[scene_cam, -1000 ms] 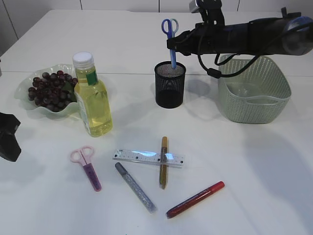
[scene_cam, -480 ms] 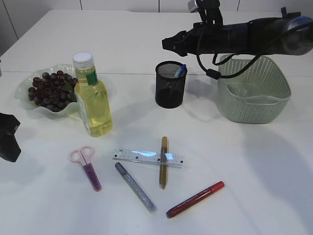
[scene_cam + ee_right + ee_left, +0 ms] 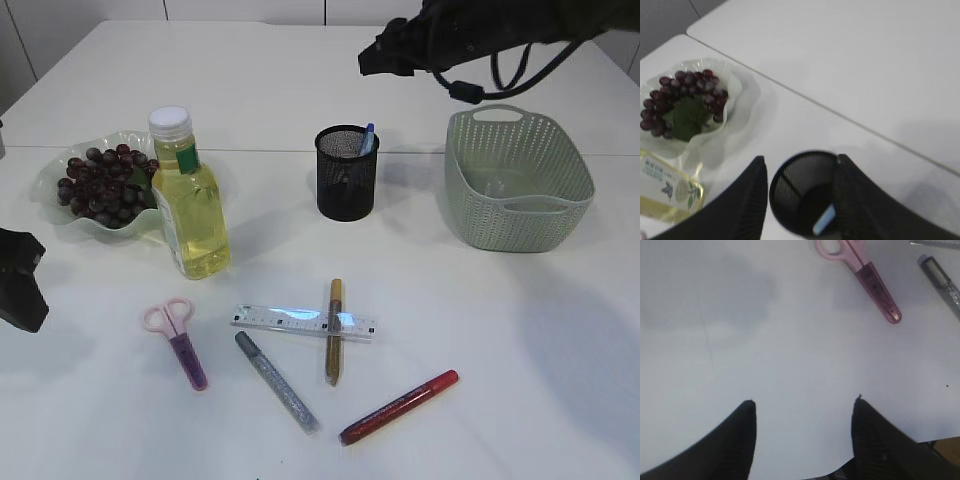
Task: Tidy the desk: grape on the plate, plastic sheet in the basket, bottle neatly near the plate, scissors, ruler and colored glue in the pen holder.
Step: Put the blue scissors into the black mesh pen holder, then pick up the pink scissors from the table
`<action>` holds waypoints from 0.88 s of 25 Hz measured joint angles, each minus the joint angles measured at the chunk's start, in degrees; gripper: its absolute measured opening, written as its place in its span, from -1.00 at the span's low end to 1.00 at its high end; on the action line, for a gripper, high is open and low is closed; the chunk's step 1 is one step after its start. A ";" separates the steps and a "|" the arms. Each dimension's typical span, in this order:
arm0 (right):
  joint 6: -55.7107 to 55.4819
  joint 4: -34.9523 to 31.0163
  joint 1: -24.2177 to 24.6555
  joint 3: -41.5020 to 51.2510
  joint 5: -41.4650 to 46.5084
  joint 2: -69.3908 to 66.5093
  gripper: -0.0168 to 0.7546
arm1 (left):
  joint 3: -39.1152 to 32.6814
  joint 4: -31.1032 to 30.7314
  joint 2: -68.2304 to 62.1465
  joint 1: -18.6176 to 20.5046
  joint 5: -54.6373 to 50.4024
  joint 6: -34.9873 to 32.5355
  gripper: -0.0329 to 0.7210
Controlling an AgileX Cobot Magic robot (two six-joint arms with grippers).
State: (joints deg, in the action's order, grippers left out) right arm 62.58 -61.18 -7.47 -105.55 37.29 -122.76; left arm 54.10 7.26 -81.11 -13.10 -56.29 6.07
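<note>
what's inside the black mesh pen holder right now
A blue-handled item, apparently scissors, leans against the right side of the pen holder, only its blue tip poking above the rim. The mesh hides the rest, so anything else inside can't be made out.

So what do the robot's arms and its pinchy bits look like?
They are all black. The right arm is a thick dark tube with black cables looping beneath it. Each end effector has two broad, tapering black fingers with fine ridges on them. The left end effector looks like a chunky black block. No markings are readable.
</note>
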 joint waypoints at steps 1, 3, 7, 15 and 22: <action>-6.50 7.28 0.00 0.00 1.46 1.73 -0.04 | 0.00 0.42 0.00 0.00 0.00 0.00 0.26; -20.88 19.10 0.00 0.00 6.24 4.64 -0.04 | 0.00 0.96 0.00 0.00 0.00 0.00 0.26; -39.83 34.78 -0.48 0.00 16.39 10.13 -0.04 | 0.00 1.17 0.00 0.00 0.52 0.00 0.26; -55.52 48.75 -5.45 3.58 25.36 17.34 -0.04 | 0.00 5.08 0.00 0.00 2.98 0.00 0.21; -62.58 58.48 -11.95 13.78 30.16 20.17 -0.04 | 0.00 10.55 0.00 -0.11 5.21 2.73 0.19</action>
State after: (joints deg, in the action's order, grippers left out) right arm 0.00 -2.70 -19.43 -91.78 67.45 -102.59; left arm 54.10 17.82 -81.11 -13.21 -51.08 8.80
